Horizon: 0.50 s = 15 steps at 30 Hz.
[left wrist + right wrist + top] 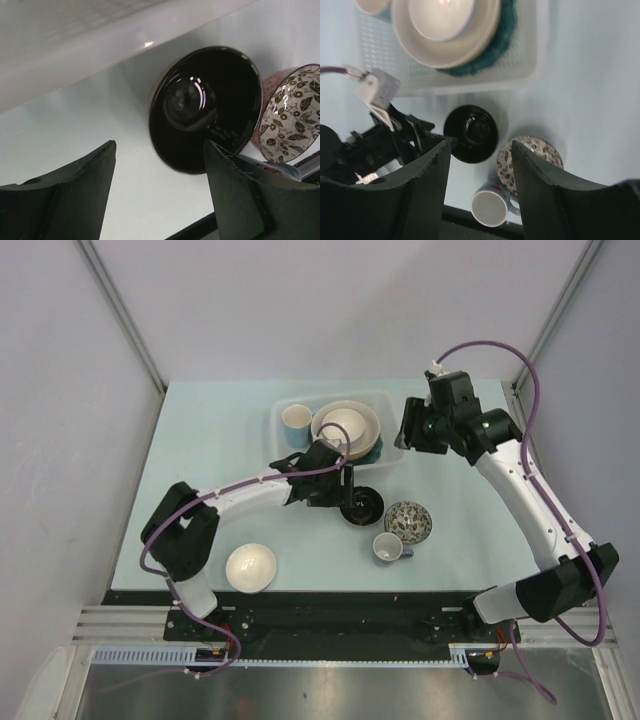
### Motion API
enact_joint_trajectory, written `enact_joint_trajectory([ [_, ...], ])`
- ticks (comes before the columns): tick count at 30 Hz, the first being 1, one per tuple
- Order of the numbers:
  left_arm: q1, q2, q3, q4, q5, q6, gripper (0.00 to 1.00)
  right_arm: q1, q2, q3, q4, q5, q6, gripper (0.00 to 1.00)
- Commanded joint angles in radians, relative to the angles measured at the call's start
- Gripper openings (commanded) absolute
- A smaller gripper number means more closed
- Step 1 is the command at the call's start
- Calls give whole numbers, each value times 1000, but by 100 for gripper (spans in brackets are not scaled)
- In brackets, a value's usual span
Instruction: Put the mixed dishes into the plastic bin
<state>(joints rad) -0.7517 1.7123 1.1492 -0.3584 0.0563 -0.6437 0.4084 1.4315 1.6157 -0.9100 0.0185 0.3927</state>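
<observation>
The plastic bin (283,405) at the table's back middle holds a small mug (296,423), a tan plate (368,423) with a white bowl (343,426) on it, and a teal plate (376,450) under them. In front of the bin stand a black bowl (361,505), a speckled bowl (408,521), a mug (388,547) and a white bowl (250,567). My left gripper (345,485) is open and empty, just left of the black bowl (205,107). My right gripper (408,428) is open and empty, raised by the bin's right end.
The right wrist view looks down on the bin (530,60), black bowl (471,133), speckled bowl (530,157) and mug (491,209). The left arm (240,498) lies across the table's middle. Frame posts stand at the back corners.
</observation>
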Motion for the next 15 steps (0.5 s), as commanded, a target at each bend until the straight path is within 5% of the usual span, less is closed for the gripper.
enact_joint_trajectory([
  [1, -23, 70, 104, -28, -6, 41, 73, -16, -49, -111, -7, 17, 34, 56],
  [12, -23, 170, 153, -105, 10, 50, 52, -22, -86, -116, 23, -9, 57, 55],
  [15, -24, 161, 150, -113, 7, 61, 20, -20, -83, -116, 19, -2, 58, 54],
])
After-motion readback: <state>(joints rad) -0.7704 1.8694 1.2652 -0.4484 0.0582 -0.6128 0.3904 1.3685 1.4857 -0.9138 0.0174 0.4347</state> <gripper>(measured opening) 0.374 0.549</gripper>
